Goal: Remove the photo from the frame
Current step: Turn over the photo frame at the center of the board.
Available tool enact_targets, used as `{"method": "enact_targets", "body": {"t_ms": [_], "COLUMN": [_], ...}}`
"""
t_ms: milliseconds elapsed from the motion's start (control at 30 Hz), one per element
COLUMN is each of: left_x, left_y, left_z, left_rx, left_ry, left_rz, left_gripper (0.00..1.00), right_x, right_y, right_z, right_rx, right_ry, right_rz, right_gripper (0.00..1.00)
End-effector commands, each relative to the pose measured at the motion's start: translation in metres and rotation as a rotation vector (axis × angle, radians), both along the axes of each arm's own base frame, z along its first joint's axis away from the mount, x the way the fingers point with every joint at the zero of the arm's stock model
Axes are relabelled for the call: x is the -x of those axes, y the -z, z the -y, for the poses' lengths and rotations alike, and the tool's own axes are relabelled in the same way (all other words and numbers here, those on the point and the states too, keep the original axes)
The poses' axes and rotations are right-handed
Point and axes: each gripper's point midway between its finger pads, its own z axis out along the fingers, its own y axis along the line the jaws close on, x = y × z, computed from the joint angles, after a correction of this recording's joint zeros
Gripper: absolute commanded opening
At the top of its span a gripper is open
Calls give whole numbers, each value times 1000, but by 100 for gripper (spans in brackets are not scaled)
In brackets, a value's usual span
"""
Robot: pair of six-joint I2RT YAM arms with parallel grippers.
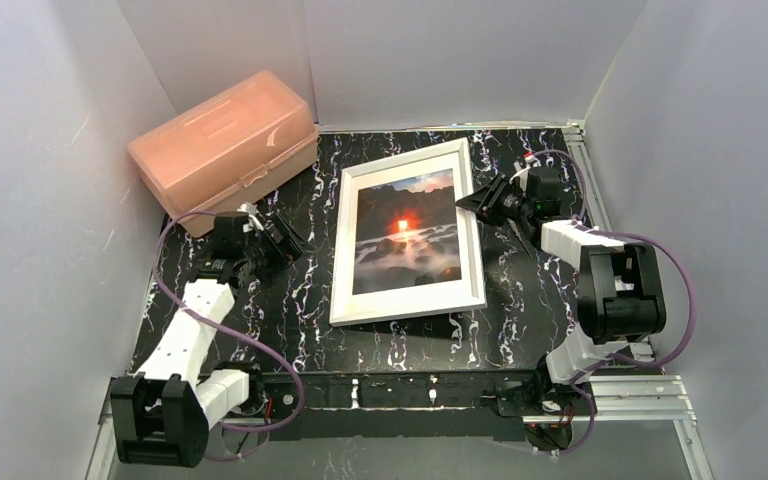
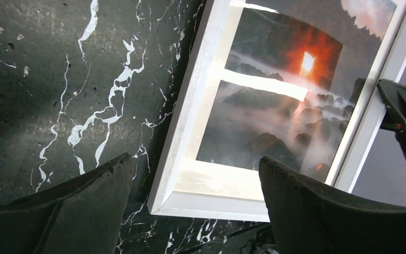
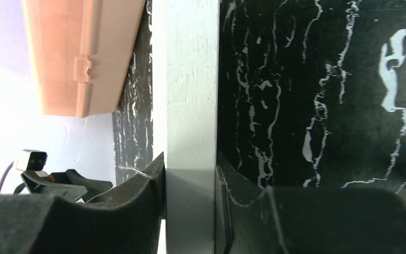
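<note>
Frame (image 1: 410,303) is tilted face up, its right side lifted off the desk (image 1: 530,290), photo (image 1: 408,232) inside it. Right gripper (image 1: 466,204) pinches its edge at 2 o'clock; left gripper (image 1: 295,240) hangs spread wide at 9 o'clock, not touching.

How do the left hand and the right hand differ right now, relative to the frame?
The left hand is open, holding nothing; the right hand is shut on the border of the frame. The left hand hangs apart from the frame, over the table beside it; the right hand touches it. Both point toward the frame.
</note>
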Motion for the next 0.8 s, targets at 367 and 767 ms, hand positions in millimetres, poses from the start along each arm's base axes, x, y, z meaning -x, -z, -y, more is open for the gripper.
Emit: {"method": "enact_targets", "body": {"t_ms": [367, 767], "left_x": [-12, -35], "left_y": [39, 58], "left_z": [46, 81], "left_rx": [-111, -210], "left_ry": [248, 365], "left_rz": [-94, -146], "left_gripper": [85, 82], "right_x": [-43, -42], "right_y": [49, 64], "right_z": [52, 73], "right_rx": [53, 263], "right_ry": [27, 33], "right_rz": [52, 5], "right_gripper": [30, 64]}}
